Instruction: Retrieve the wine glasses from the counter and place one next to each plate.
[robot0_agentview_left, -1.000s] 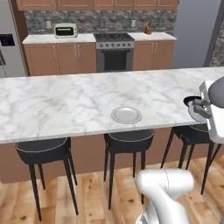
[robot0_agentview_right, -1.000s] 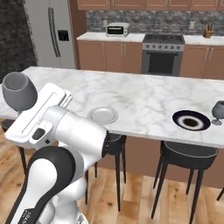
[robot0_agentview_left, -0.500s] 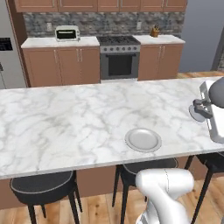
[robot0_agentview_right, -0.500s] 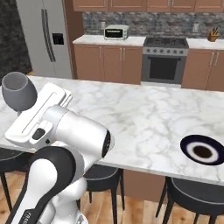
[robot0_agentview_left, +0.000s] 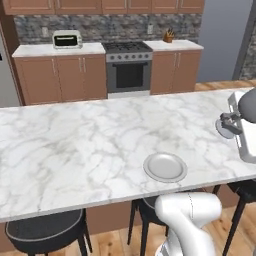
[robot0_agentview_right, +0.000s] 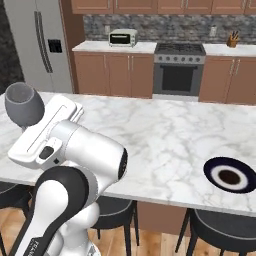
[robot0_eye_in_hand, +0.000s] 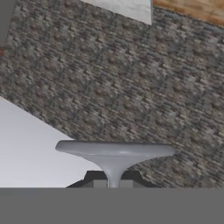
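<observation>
My claw (robot0_eye_in_hand: 113, 183) is clamped on the stem of a wine glass (robot0_agentview_right: 24, 105), whose foot stands just ahead of my fingertips and whose bowl lies behind them, carried above the marble island (robot0_agentview_left: 75, 150). The step in hand is transport. The light-grey plate (robot0_agentview_left: 165, 167) lies below and well apart from the claw, so the next move calls for carrying the glass over, turning it upright and lowering its foot just beside that rim.

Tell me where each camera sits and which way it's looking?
Left base view: behind the arm's left, looking over the island at a light plate; white arm at lower right.
Right base view: behind its right, same island, a dark plate; arm at lower left.
Hand view: on the hand, along the pincer shut on the wine glass.
Both base views share the glass and stove.
</observation>
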